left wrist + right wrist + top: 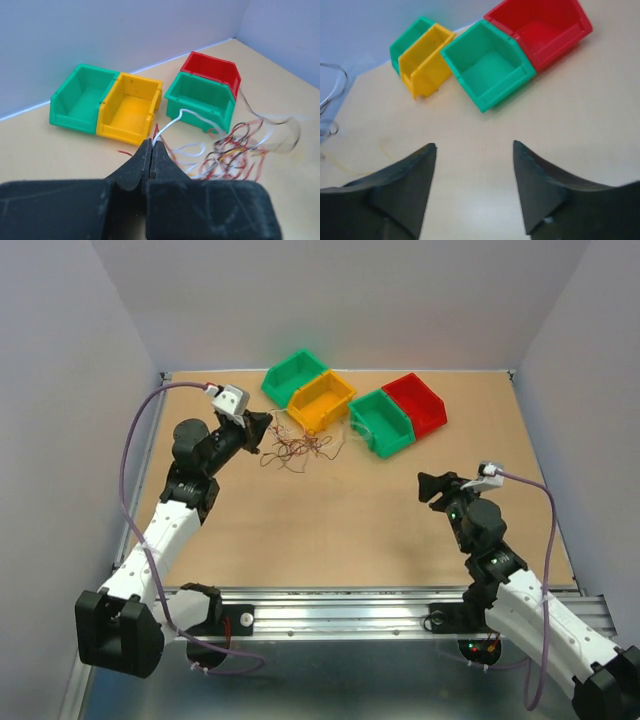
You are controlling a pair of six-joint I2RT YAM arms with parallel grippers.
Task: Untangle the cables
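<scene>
The cables [296,448] hang as a small tangle of thin red, yellow, white and dark strands from my left gripper, above the table, just in front of the yellow bin. My left gripper [263,430] is at the tangle's left edge. In the left wrist view my left gripper [151,145] is shut on a white wire [176,119], with a red strand beside it at the tips; the rest of the tangle [234,154] lies to the right. My right gripper [430,488] is open and empty, far right of the tangle; in its wrist view the right gripper [475,146] hangs over bare table.
Four small bins stand in a row at the back: green [294,374], yellow [322,400], green [382,424], red [416,402]. Walls enclose the table on three sides. A metal rail [350,608] runs along the near edge.
</scene>
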